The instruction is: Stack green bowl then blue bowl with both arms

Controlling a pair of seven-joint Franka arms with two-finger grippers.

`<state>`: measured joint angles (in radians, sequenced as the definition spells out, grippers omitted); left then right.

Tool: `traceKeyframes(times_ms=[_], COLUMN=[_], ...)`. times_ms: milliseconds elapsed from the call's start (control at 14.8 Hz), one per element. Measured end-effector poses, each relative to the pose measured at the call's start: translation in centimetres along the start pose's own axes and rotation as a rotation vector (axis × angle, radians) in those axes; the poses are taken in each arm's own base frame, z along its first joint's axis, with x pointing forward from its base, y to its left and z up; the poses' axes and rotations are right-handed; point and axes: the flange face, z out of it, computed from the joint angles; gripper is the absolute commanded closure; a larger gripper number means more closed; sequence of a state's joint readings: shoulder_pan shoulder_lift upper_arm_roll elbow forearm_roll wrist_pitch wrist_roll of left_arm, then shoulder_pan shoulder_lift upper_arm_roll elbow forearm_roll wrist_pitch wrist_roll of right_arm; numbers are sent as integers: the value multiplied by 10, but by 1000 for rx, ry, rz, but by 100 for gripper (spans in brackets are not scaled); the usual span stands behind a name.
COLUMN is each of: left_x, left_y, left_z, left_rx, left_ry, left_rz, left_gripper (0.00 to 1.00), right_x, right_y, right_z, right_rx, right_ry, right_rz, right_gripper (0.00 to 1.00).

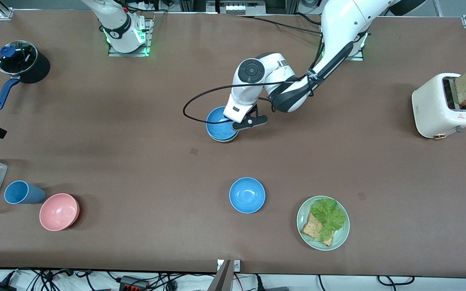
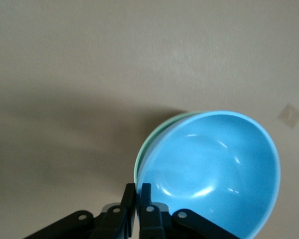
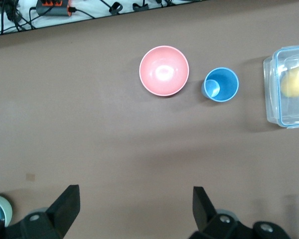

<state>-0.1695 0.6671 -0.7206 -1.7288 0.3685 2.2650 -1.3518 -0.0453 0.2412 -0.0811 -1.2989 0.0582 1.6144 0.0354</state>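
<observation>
Mid-table: blue bowl (image 1: 219, 122) nested inside green bowl (image 2: 148, 145), only a thin sage rim showing beneath it. Left gripper (image 2: 138, 196) at the stack's rim, fingers (image 2: 128, 195) drawn together with almost no gap between them; left arm (image 1: 340, 38) reaching in from its base toward the table's centre. Right gripper (image 3: 136, 206) spread wide, raised over bare table (image 1: 136, 133), with pink bowl (image 3: 164, 70), blue cup (image 3: 221, 84) and clear container (image 3: 288, 85) in its wrist view; right arm (image 1: 113, 20) reaching out to the pot's end of the table. Second blue bowl (image 1: 247, 195) nearer the front camera than the stack, well apart from it. Green plate (image 1: 303, 210) with lettuce and bread just beside that bowl, toward the left arm's end. White toaster (image 1: 433, 109) and lidded black pot (image 1: 24, 62) at the two ends of the table.
</observation>
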Motion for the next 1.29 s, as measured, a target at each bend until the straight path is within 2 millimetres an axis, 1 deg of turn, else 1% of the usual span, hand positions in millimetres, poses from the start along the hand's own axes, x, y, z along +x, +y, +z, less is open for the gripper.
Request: traceKeyframes(times_ms=[68,203,406,474,541,609,677,744,812,880,1015,1150,1286], left_x=[10,30,60,73,91,115,142,170,194,213,245,273,297], left_y=[0,-1,-9,-16,-26,-41,-60,-83,-106,-128,-169,-213,-255], left_z=[-11,-41,-86,-101,-116,-132,-148,-165,-180,-192,-210,-225,-239], left_rx=[-3,-7,8,19,27,34,36,35,41,50,55,55,54], left_ry=[-9,-28,-14,-5,2,8,12,17,18,15,18,28,42], left_rz=[-25,-72,-114,-108,-81,-41,0,44,94,151,257,328,393], left_gripper=[53,53,53,48,43,41,29,11,0,0,0,0,0], right_x=[-3,-14,-41,-51,-60,-66,-70,-72,-72,-72,-72,-72,-72], right_y=[0,2,7,7,6,5,5,5,4,4,2,1,0], right_z=[2,8,15,17,18,18,17,17,17,17,17,16,16], right_rx=[1,3,-7,-12,-19,-23,-24,-25,-25,-25,-24,-24,-24], right_ry=[-9,-23,-7,-3,-1,1,4,6,9,10,13,15,15], right_rz=[-1,0,-1,-6,-12,-17,-19,-20,-22,-24,-27,-32,-45], right_gripper=[0,0,0,0,0,0,0,0,0,0,0,0,0])
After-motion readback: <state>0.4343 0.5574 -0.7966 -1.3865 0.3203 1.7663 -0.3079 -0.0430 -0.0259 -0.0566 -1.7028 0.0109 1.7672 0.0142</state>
